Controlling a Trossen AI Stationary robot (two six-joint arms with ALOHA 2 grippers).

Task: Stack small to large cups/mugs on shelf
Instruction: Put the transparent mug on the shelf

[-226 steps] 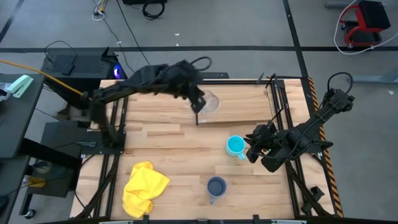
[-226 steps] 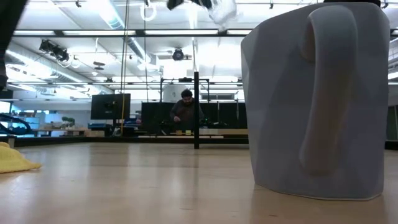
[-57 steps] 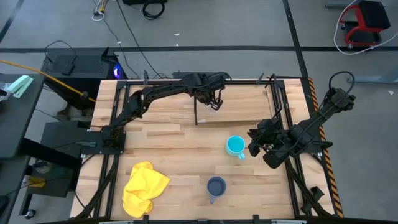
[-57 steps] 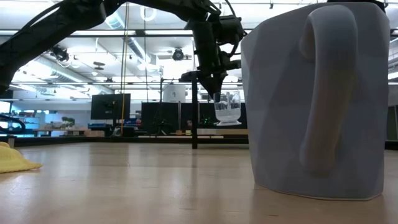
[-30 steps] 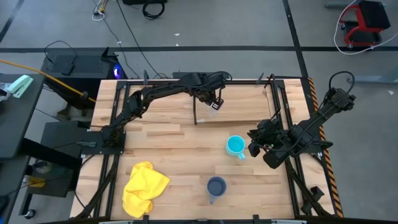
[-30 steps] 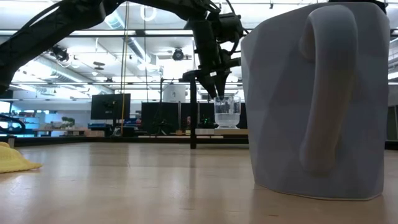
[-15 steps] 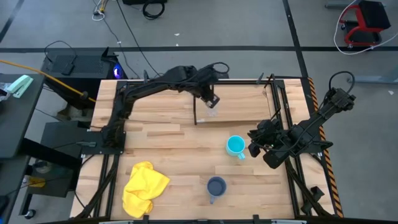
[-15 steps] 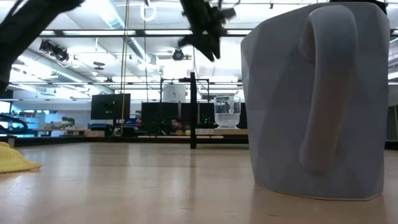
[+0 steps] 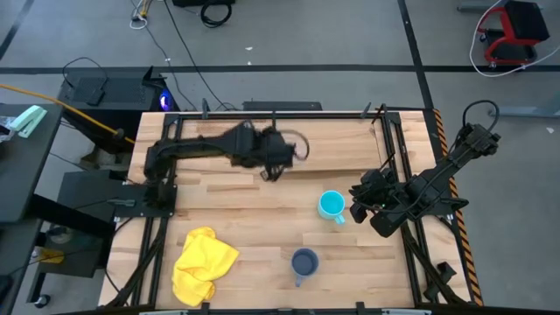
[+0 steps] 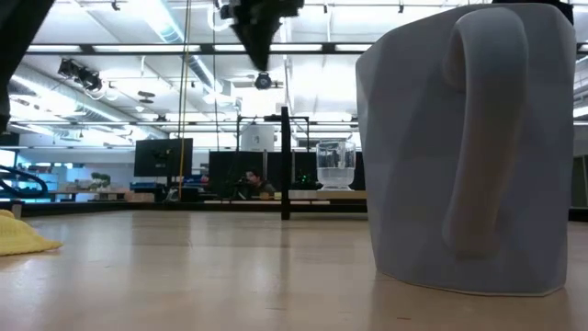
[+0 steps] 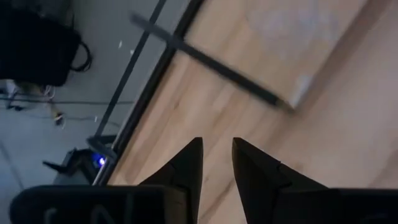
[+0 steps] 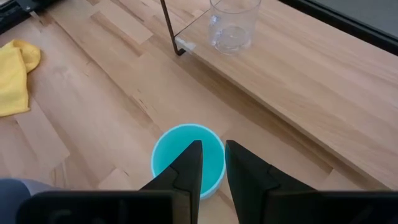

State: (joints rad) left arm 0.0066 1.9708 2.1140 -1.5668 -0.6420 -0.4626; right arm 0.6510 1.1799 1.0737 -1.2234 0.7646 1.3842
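Note:
A clear glass cup (image 9: 302, 147) (image 10: 335, 165) (image 12: 234, 25) stands upright on its base near the left end of the light-wood shelf (image 9: 350, 144) (image 12: 298, 74). The cyan mug (image 9: 331, 206) (image 12: 186, 155) stands on the tabletop in front of the shelf. The grey-blue mug (image 9: 304, 262) (image 10: 464, 147) stands nearer the front edge. My left gripper (image 9: 269, 173) (image 11: 216, 163) hangs high, left of the glass, open by a narrow gap and empty. My right gripper (image 9: 352, 208) (image 12: 212, 155) hovers just right of the cyan mug, its fingers slightly apart, holding nothing.
A yellow cloth (image 9: 203, 264) (image 12: 12, 68) lies crumpled at the table's front left. A thin black upright (image 10: 288, 161) stands at the shelf's left front corner. Black frame rails run along the table's sides. In the low view, a person sits far off in the room behind.
My left gripper has come off the glass cup's rim, risen, and drawn back toward the table's left and near side. The glass stays upright on the shelf where it stood.

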